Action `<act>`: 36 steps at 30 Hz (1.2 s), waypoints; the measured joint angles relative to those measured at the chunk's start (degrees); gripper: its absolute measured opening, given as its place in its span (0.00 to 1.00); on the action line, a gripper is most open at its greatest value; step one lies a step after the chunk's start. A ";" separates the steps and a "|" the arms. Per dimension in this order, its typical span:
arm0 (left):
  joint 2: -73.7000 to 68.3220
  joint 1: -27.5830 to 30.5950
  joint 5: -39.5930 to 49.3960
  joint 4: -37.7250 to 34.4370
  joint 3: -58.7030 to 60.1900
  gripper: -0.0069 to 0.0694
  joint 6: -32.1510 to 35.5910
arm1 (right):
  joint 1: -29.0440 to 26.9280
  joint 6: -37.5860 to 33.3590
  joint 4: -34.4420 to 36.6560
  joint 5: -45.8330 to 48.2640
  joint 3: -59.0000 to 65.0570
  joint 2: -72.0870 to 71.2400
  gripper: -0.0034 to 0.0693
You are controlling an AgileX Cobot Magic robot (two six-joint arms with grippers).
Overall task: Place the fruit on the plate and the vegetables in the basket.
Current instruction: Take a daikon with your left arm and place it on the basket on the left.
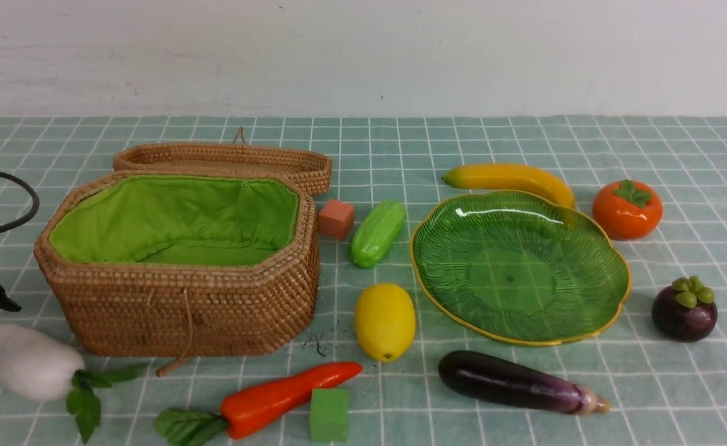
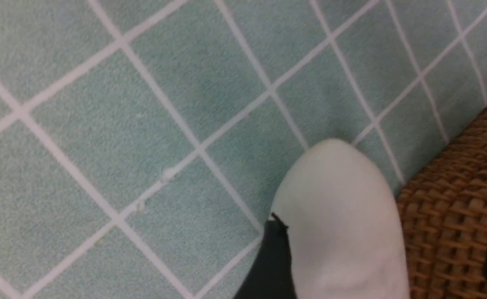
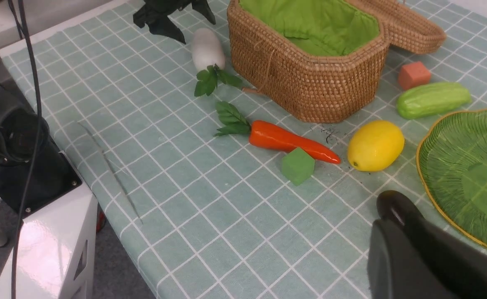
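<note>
Currently the target is the radish, lying on the tablecloth at near left, just beside the basket, leaves pointing toward the pepper. It looks light, stiff and smooth, so it probably slips if pinched at a rounded end. Grip across the fat middle, not the floppy leaves. Left gripper is spread wide, straddling the body, not clamped. The basket wall crowds one finger, and the rim must be cleared on lift. For the right gripper only a dark part shows, but it is nearly shut.
</note>
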State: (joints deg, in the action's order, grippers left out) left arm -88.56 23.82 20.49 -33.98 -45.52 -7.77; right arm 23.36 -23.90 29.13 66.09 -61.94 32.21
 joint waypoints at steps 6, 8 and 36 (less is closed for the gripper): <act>-1.90 0.00 0.37 0.00 0.00 0.89 0.13 | 0.00 0.00 0.00 0.00 0.00 0.00 0.12; -3.33 0.00 0.50 0.00 0.00 0.88 0.13 | 0.00 0.00 0.00 -0.05 0.00 0.00 0.13; -8.65 0.00 0.50 -0.70 -1.87 0.83 3.31 | 0.00 0.01 0.14 0.53 0.00 0.00 0.14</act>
State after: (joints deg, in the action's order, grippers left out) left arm -97.21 23.82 20.99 -34.68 -47.39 -4.47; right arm 23.36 -23.89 29.27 66.63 -61.94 32.21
